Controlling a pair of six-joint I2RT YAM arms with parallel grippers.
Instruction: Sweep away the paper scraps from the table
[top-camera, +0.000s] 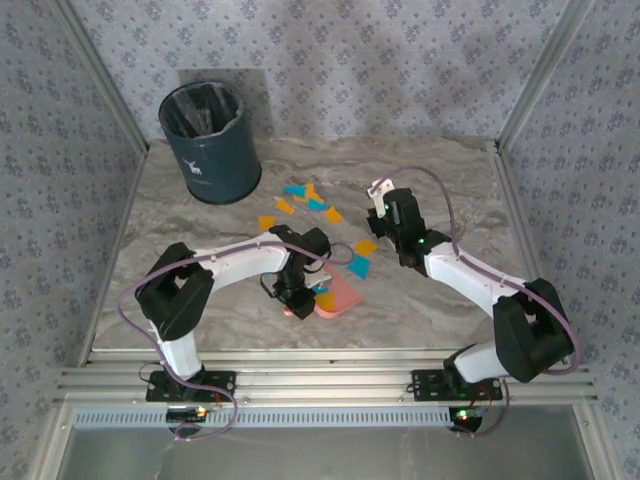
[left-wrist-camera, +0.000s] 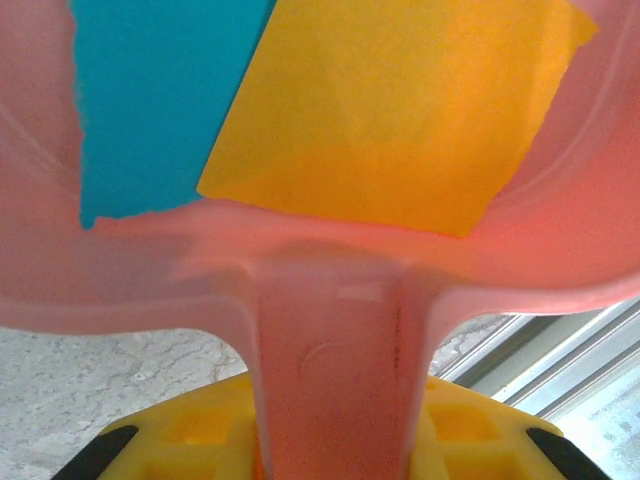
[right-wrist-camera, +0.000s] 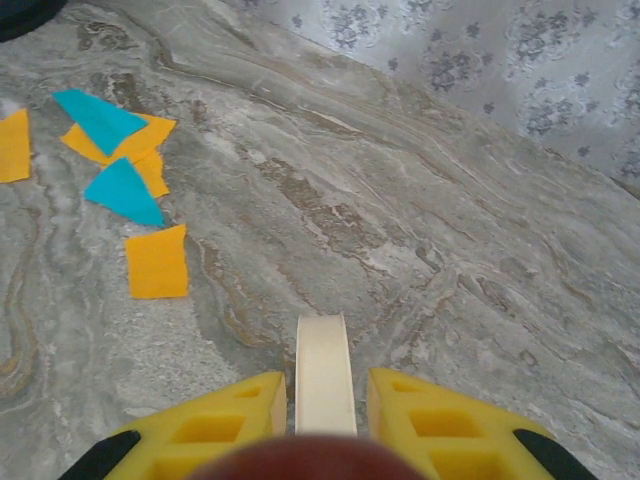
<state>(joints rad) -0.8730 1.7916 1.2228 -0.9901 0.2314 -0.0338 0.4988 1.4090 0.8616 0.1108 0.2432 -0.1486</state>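
Observation:
Several turquoise and orange paper scraps lie scattered on the marble table between the bin and the arms. My left gripper is shut on the handle of a pink dustpan resting near the table's middle front. In the left wrist view the yellow fingers clamp the dustpan handle; a turquoise scrap and an orange scrap lie inside the pan. My right gripper is shut on a cream flat handle and hovers right of the scraps.
A dark blue bin stands at the back left of the table. Aluminium rails edge the front and sides, with patterned walls behind. Bare marble lies ahead of and right of the right gripper.

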